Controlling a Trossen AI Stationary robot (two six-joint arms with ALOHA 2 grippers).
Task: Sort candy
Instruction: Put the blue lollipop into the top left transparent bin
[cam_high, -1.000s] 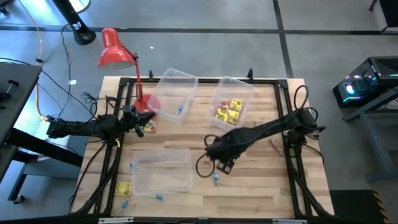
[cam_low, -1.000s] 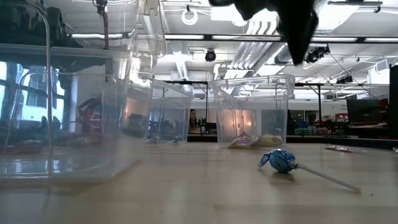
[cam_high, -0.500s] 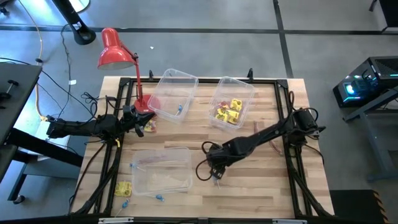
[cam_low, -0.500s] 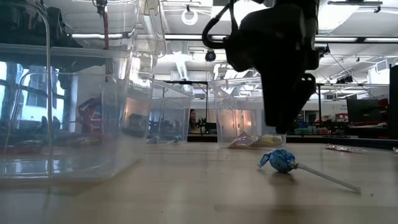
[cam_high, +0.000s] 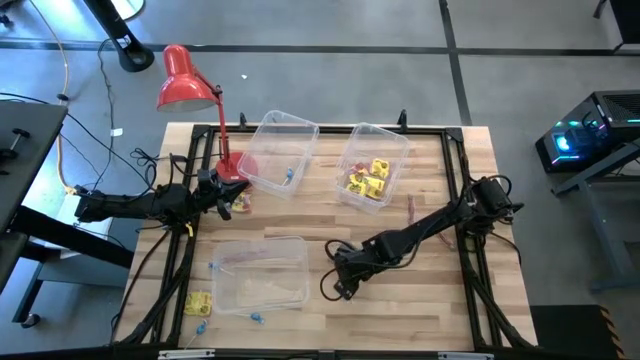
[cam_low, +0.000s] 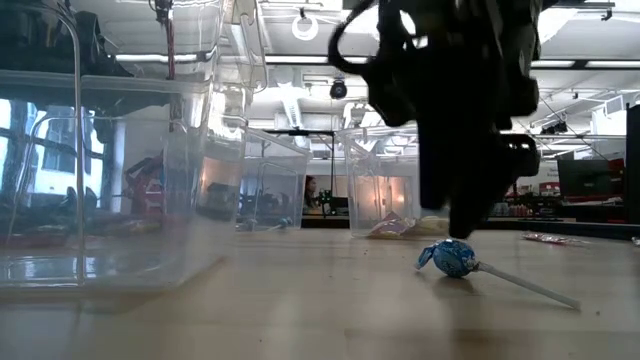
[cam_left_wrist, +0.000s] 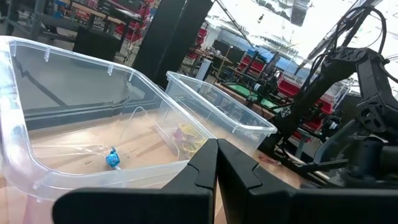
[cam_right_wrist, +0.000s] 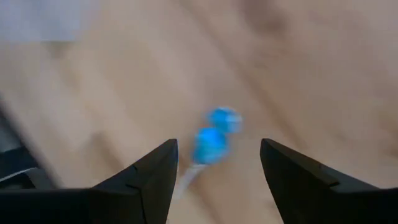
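No writing, label, brand or number can be read on anything here.

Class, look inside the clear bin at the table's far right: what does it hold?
The bin holds a heap of yellow packets, piled toward its near end. Whatever lies beneath the heap is covered, so any other candy there cannot be seen.

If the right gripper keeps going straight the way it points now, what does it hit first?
Most likely the blue lollipop on the table. The right gripper is open and pointing down at it, the candy lying between its fingers in the wrist view. How far above it the gripper hangs is hard to judge.
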